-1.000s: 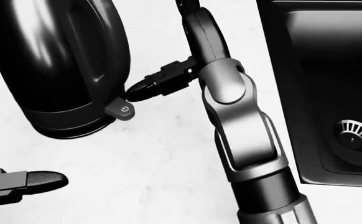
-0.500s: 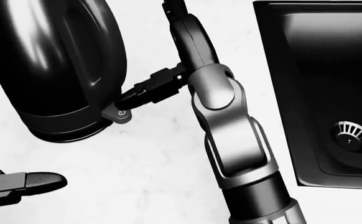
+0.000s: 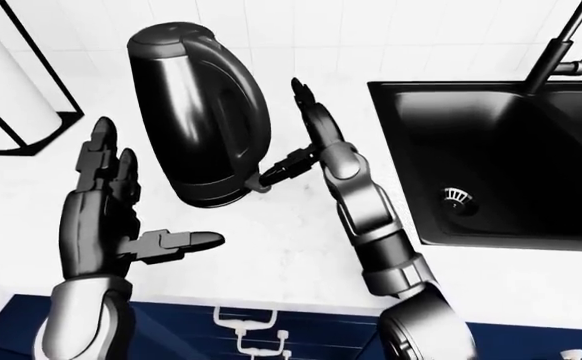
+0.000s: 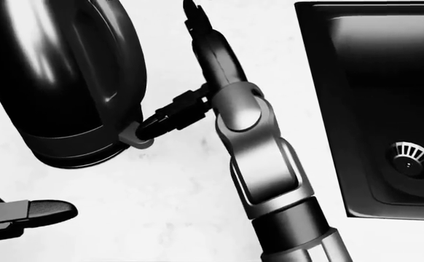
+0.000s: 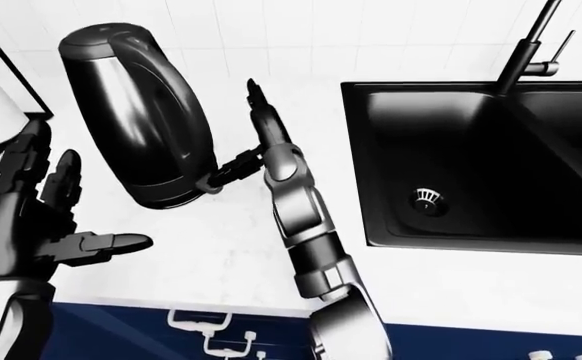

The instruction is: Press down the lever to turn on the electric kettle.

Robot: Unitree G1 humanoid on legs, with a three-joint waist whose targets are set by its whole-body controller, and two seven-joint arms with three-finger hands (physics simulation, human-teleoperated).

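Along the bottom of the left-eye view runs a dark blue cabinet front (image 3: pixel 171 322) with pale handles (image 3: pixel 241 321), the nearest part of the room. No brand, label or readable writing shows on anything.

Above it spreads a white, faintly marbled counter (image 3: pixel 271 255). At the left of this view the left hand (image 3: pixel 106 217) hangs over the counter with its fingers spread apart and the thumb stuck out sideways, holding nothing and well clear of the kettle.

The right arm (image 4: pixel 259 158) rises from the bottom of the head view, crossing the strip of counter between kettle and sink. The right hand (image 4: pixel 197 82) has its fingers apart: one dark finger (image 4: pixel 172 115) reaches left and its tip rests on the grey lever (image 4: pixel 136 137) at the foot of the kettle, while the others point toward the top of the view, gripping nothing.

The black electric kettle (image 3: pixel 201 112) stands on the counter left of centre, its handle facing the right hand. The lever's symbol is hidden under the fingertip.

To the right a black sink (image 3: pixel 491 172) is sunk in the counter, with a round drain (image 3: pixel 457 198) and a dark faucet (image 3: pixel 561 52). White tiled wall (image 3: pixel 371 37) closes the top. A dark-framed object (image 3: pixel 21 97) at the upper left is unclear.
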